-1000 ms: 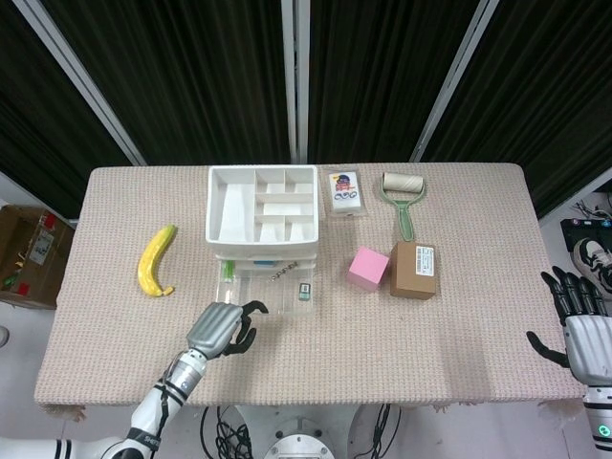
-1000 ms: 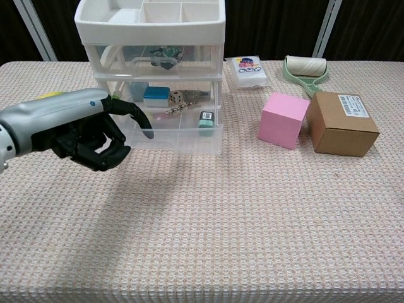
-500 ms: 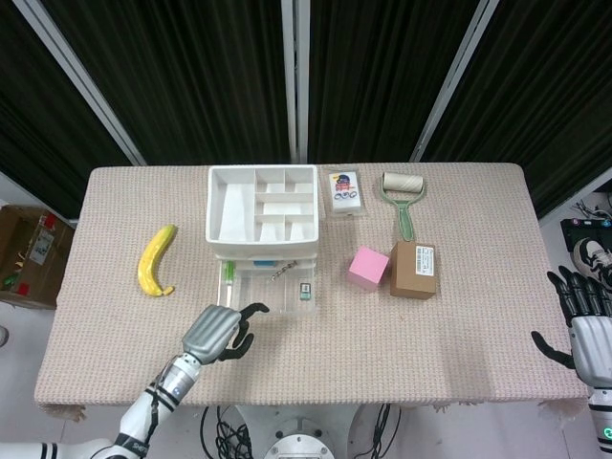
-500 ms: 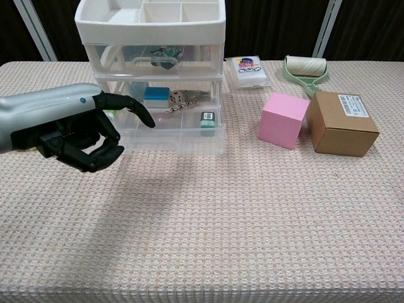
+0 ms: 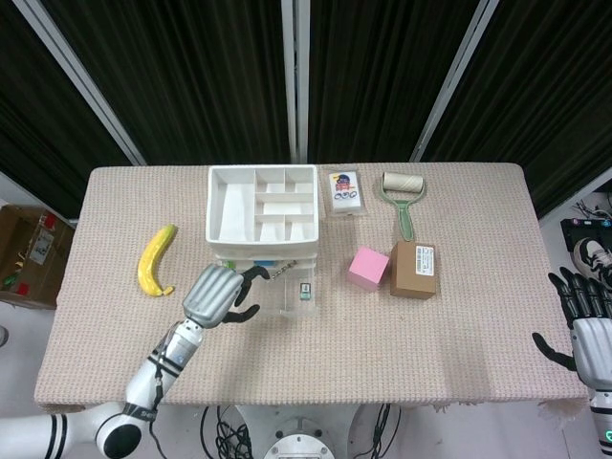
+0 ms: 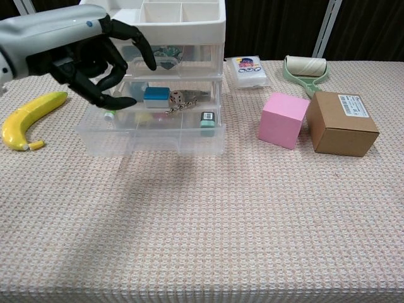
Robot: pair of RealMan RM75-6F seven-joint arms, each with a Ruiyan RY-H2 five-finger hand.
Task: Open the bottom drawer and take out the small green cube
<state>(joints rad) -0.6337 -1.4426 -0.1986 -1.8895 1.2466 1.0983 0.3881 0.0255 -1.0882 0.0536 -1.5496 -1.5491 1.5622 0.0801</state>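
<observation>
My left hand (image 6: 95, 60) hovers over the open drawer's (image 6: 151, 136) left end, fingers loosely curled, holding nothing. The cube (image 6: 206, 122) sits in the drawer's right front compartment; it looks light, rigid and smooth, best pinched on opposite faces. Left of it lie a chain (image 6: 180, 104), a blue block (image 6: 155, 96) and, perhaps, a die. My right hand (image 5: 585, 320) idles open off the table's right edge.

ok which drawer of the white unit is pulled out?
The bottom drawer: it juts forward onto the table with its contents uncovered. The upper drawer sits flush in the frame, closed.
</observation>
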